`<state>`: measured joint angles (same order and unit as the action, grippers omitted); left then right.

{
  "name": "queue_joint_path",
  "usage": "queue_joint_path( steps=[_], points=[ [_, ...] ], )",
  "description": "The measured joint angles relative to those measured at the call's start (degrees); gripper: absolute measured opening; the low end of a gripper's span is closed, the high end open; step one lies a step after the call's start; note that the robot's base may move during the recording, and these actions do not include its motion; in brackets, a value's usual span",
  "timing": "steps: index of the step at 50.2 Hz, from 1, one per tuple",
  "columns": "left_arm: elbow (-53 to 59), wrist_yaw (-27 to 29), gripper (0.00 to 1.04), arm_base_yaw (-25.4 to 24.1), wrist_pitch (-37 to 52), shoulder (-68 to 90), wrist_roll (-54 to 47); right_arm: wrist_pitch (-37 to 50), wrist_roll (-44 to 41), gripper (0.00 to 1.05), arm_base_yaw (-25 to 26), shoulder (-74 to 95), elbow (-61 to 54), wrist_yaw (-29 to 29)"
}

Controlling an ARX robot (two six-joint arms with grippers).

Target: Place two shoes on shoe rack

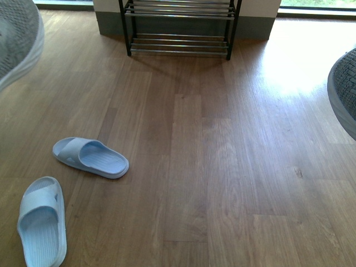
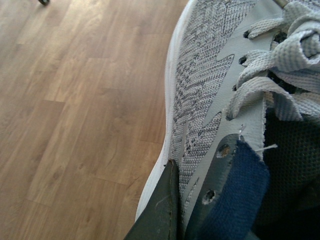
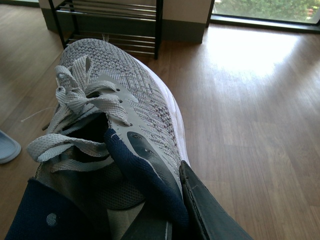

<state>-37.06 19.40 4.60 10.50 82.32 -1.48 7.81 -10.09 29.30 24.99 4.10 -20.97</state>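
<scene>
Wood-plank floor (image 1: 222, 194), with two pale blue slippers (image 1: 92, 157) lying near left. The left gripper (image 2: 175, 205) is clamped on the left shoe's (image 2: 200, 100) side wall, holding it above the floor, toe out of view. The right gripper (image 3: 172, 210) pinches the right shoe (image 3: 130, 95) likewise, its length and toe aimed at the rack (image 1: 178, 28) by the far wall, sunlight beside it.

Daylight from the window (image 3: 265, 10) — glare whitens the floor (image 1: 289, 61), picture edges soft.
</scene>
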Motion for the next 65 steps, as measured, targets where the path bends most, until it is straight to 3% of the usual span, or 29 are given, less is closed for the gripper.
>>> queue_joint_path(
  steps=[14,22,65],
  points=[
    [11.7,8.3,0.02,1.1,-8.4,-28.4,-1.5,0.0,0.0,0.01,0.0,0.0,0.0,0.0],
    [15.8,15.3,0.02,4.8,-12.9,-43.6,-1.6,0.0,0.0,0.01,0.0,0.0,0.0,0.0],
    [16.0,15.0,0.02,5.8,-13.1,-46.6,-1.5,0.0,0.0,0.01,0.0,0.0,0.0,0.5]
  ],
)
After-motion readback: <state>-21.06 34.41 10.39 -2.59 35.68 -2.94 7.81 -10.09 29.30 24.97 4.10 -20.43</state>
